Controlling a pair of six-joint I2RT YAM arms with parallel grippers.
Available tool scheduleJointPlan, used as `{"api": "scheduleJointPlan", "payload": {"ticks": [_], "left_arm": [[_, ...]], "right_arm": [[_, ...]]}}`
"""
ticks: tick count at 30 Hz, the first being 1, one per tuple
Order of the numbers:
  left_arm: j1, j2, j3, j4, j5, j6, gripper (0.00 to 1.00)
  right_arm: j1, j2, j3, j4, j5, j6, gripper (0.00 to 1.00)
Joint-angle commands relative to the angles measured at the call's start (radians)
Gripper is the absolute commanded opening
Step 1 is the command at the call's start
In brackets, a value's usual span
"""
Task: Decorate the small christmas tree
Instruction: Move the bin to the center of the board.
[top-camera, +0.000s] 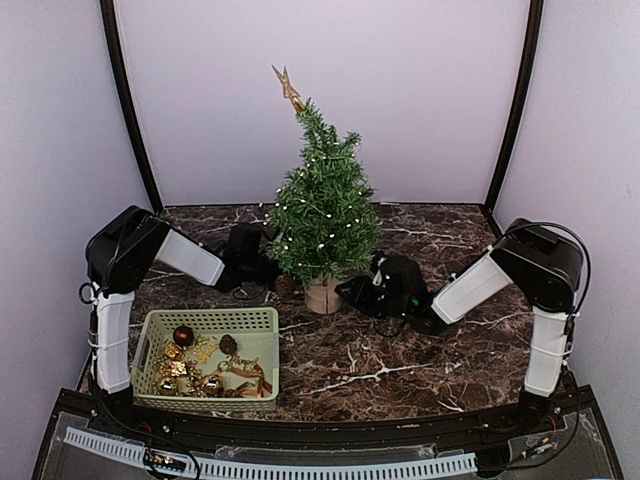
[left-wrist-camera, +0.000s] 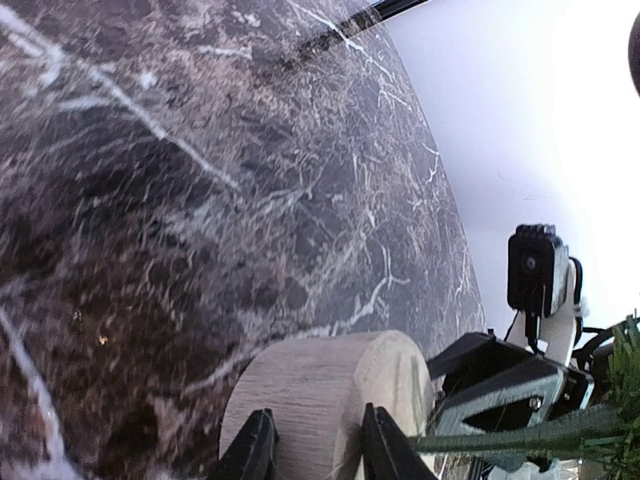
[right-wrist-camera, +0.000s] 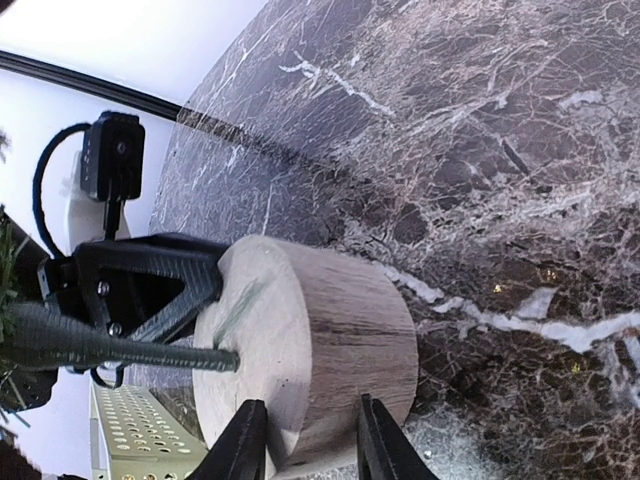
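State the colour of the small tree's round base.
Pale tan, grainy round wooden base; clearest in right wrist view.

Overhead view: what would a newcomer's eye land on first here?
The small christmas tree stands mid-table with a gold topper at its tip. The left tool and right tool pinch its wooden base from opposite sides. A basket of ornaments sits at the front left.

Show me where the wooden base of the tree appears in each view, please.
Top external: the base is at the centre, under the tree.
Left wrist: bottom edge, middle.
Right wrist: lower middle.
Shared landmark: the dark marble table under it, seen in all three views.
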Motion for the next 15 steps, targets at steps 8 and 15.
{"api": "scheduleJointPlan", "payload": {"ticks": [8, 15], "left_arm": [[-0.037, 0.047, 0.108, 0.064, 0.066, 0.035, 0.32], [0.062, -0.094, -0.012, 0.061, -0.01, 0.074, 0.36]], "right_arm": [[0.021, -0.096, -0.054, 0.04, 0.025, -0.008, 0.33], [0.021, -0.282, -0.164, -0.037, 0.123, -0.033, 0.43]]}}
